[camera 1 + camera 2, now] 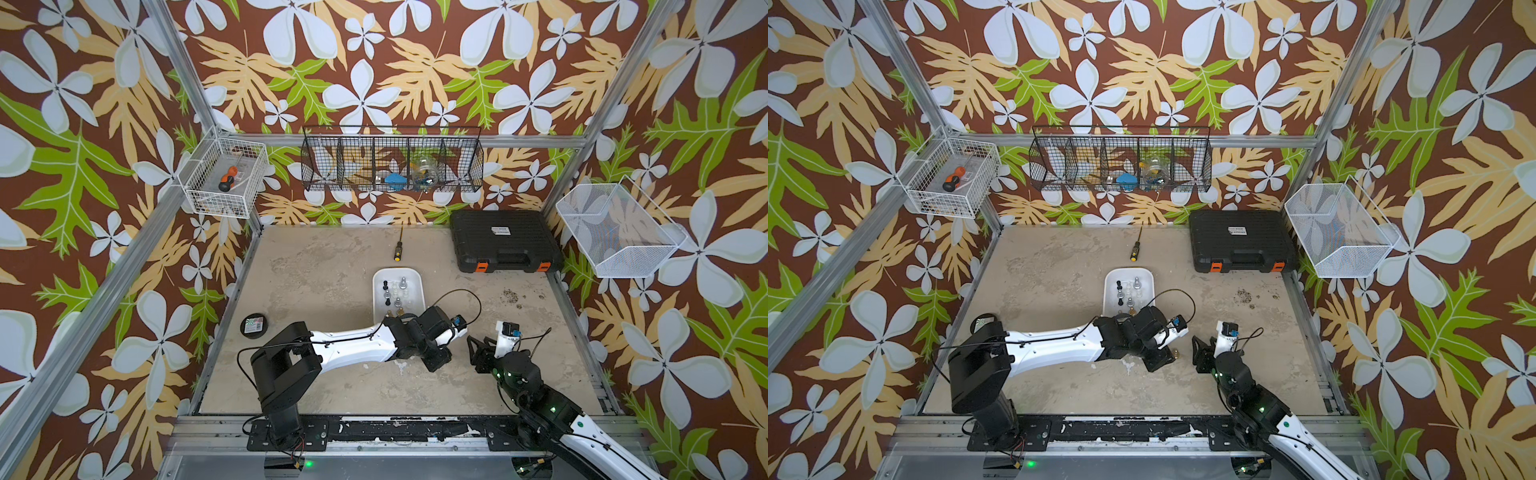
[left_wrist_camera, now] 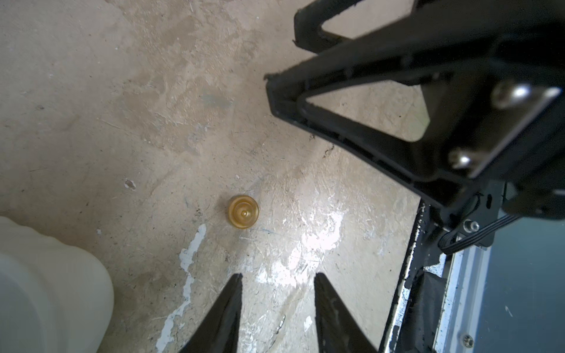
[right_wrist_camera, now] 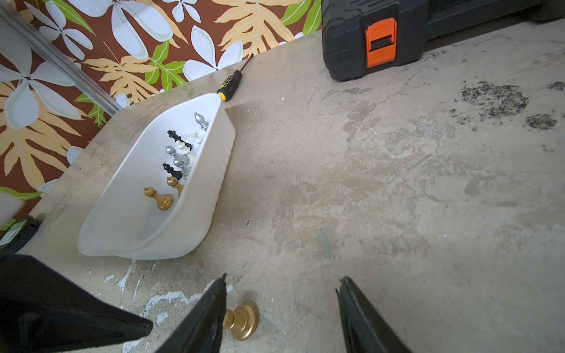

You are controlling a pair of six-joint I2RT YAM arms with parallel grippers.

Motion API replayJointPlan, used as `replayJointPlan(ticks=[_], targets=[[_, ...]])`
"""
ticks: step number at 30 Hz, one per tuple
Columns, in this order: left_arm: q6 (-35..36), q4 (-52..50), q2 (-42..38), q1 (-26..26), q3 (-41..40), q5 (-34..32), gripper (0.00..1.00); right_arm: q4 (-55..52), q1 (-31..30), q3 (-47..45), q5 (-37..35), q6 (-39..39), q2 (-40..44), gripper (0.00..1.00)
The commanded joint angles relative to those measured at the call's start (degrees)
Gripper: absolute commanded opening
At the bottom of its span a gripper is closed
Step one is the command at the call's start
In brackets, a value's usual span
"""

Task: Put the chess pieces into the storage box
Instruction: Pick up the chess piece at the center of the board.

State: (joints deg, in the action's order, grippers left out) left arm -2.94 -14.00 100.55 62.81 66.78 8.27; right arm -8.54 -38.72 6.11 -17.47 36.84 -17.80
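Note:
The white storage box [image 1: 415, 277] [image 1: 1148, 277] sits mid-table with several gold, silver, black and cream chess pieces [image 3: 159, 198] standing in it. One gold chess piece [image 2: 243, 211] [image 3: 243, 321] [image 1: 1177, 353] stands alone on the table in front of the box, between the two arms. My left gripper [image 2: 278, 276] [image 1: 434, 361] hovers over it, open, with nothing between its fingers; the piece lies just ahead of the tips. My right gripper [image 3: 283, 278] [image 1: 478, 353] is open too. In its wrist view the piece sits low beside one finger, partly hidden by it, not held.
A yellow-tipped screwdriver [image 1: 397, 249] lies behind the box. A black case with orange latches [image 1: 505, 241] fills the back right corner. A round black lid [image 1: 254, 325] lies at the left. Wire baskets [image 1: 224, 183] hang on the walls.

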Motion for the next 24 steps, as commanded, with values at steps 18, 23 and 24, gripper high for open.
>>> replayJointPlan(ticks=[18, 23, 24], targets=[[0.08, 3.83, 9.39, -0.80, 5.68, -1.82, 0.38, -0.33, -0.01, -0.85, 5.26, -2.82, 8.12, 0.59], [-0.03, 4.29, 10.92, -0.83, 6.41, -1.17, 0.36, -0.44, -0.04, -1.01, 4.98, -2.68, 8.84, 0.59], [-0.05, 4.19, 11.23, -0.84, 6.51, -0.98, 0.35, -0.44, 0.01, -0.99, 4.99, -2.68, 8.72, 0.59]])
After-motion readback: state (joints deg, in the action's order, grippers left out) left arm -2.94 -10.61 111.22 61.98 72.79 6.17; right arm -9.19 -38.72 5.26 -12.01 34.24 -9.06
